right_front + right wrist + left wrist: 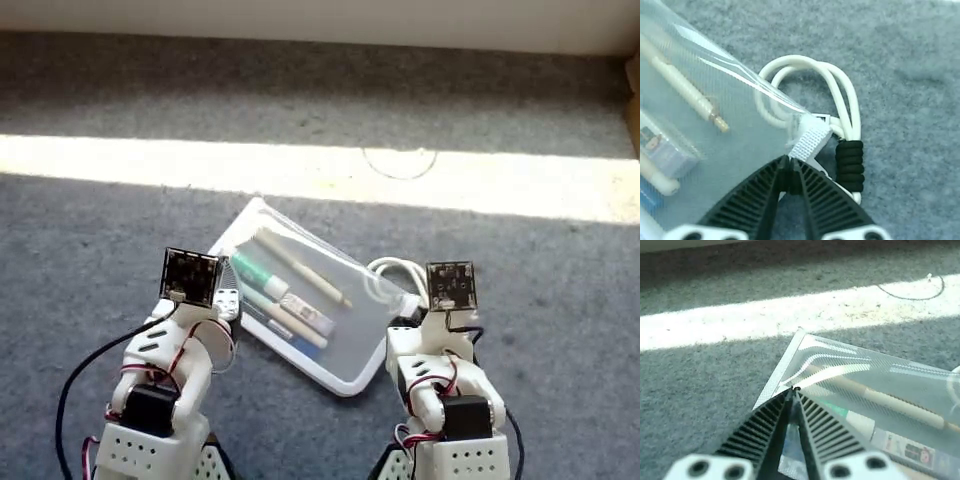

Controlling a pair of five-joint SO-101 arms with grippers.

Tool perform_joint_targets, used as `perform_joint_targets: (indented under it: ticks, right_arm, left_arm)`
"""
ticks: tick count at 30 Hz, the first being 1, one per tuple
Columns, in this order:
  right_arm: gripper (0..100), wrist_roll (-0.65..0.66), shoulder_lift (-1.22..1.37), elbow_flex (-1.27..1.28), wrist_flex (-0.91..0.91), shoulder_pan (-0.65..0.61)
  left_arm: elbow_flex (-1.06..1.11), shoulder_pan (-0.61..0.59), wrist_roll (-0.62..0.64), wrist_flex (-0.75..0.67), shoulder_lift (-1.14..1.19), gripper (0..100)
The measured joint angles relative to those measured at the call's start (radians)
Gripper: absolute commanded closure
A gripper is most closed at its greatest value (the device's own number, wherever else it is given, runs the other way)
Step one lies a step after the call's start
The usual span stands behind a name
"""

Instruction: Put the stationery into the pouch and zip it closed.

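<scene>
A clear pouch is seen lying at a slant on the grey table cover, between the two arms. Inside it a cream pen, a green-capped marker and a small labelled block are noted, lying roughly side by side along the pouch's length. The left gripper is placed at the pouch's near left edge. In the left wrist view its fingertips are pressed together, with the clear edge of the pouch pinched between them. The right gripper is placed at the opposite end of the pouch. In the right wrist view it is clamped on a white woven tab at the pouch's corner. A looped white cord with a black wound section is seen just beside that tab. Whether the zip is closed cannot be told. A band of sunlight is recorded across the table beyond the pouch, almost touching its far corner.
</scene>
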Motion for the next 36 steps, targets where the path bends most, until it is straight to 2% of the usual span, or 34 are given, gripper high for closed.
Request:
perform_joint_targets:
  ticks: [13,19,24,36]
  right_arm:
    - [99.3,0.0,-0.003,0.0,0.046,0.009]
    - [99.3,0.0,0.002,0.0,0.087,0.098]
    - [99.3,0.002,0.002,0.0,0.092,0.192]
    - [99.3,0.002,0.002,0.0,0.092,0.207]
  left_arm:
    - [0.0,0.0,0.0,0.313,0.0,99]
    - [0.0,0.0,0.0,0.43,0.0,99]
    - [0.0,0.0,0.0,0.486,0.0,99]
    - [0.0,0.0,0.0,0.496,0.0,99]
